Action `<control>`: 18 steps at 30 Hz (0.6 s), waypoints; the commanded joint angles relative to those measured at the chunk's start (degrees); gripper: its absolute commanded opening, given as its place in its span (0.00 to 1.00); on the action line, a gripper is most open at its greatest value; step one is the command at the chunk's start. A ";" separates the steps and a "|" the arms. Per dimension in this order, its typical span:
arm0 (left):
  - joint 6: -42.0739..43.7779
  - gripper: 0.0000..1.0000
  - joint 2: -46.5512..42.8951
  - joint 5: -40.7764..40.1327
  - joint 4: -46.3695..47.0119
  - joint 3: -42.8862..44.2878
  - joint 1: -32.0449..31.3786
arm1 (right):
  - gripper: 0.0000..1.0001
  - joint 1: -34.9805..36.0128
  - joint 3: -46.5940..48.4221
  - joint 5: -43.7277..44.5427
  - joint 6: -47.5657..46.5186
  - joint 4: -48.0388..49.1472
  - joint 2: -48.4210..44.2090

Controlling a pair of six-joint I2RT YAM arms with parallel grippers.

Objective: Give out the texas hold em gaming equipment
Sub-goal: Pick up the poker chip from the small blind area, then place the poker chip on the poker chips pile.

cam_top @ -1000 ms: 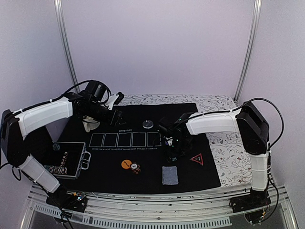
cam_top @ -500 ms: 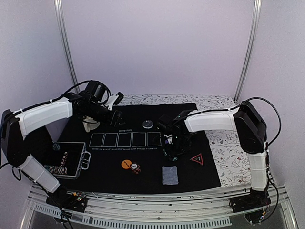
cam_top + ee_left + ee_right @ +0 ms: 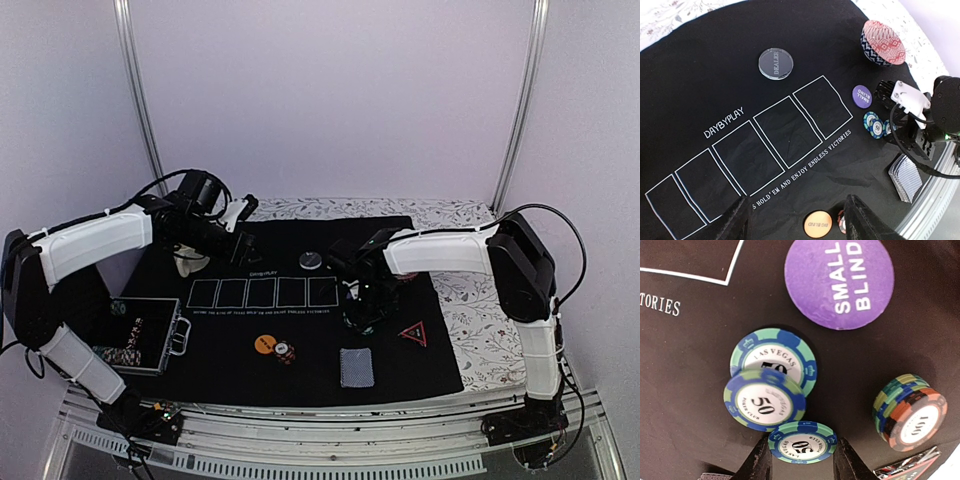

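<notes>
In the right wrist view my right gripper (image 3: pixel 802 460) is shut on a blue-green 50 poker chip (image 3: pixel 802 442), held by its edges just above the black mat. Two more 50 chips (image 3: pixel 771 385) lie overlapping right beyond it; the upper one is blurred. The purple SMALL BLIND disc (image 3: pixel 840 282) lies further on, and a chip stack (image 3: pixel 910 412) stands to the right. My left gripper (image 3: pixel 800 222) is open and empty, high over the mat. Below it are the DEALER disc (image 3: pixel 775 63), the orange BIG BLIND disc (image 3: pixel 817 224) and the card deck (image 3: pixel 905 175).
A red patterned bowl (image 3: pixel 883 42) sits at the mat's far right. The red-edged triangle marker (image 3: pixel 413 333) lies right of my right gripper (image 3: pixel 361 314). An open metal case (image 3: pixel 140 340) with chips is at the front left. A cream mug (image 3: pixel 190 263) stands under the left arm.
My right arm has edged slightly left and away over the chips. The left arm has not moved.
</notes>
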 commanded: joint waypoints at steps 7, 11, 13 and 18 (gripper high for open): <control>0.73 0.64 -0.23 -0.07 0.94 -0.99 0.87 | 0.30 1.20 5.73 2.86 0.58 -1.40 -1.29; 0.74 0.64 -0.14 -0.09 1.09 -1.03 1.07 | 0.31 1.00 6.65 2.68 -0.63 0.31 -0.15; 0.74 0.64 0.00 0.10 1.14 -1.01 1.15 | 0.31 0.85 8.21 3.05 -1.29 -0.65 1.73; 0.74 0.64 0.11 0.20 1.14 -1.19 1.39 | 0.31 0.49 10.85 3.88 -3.09 -1.40 4.93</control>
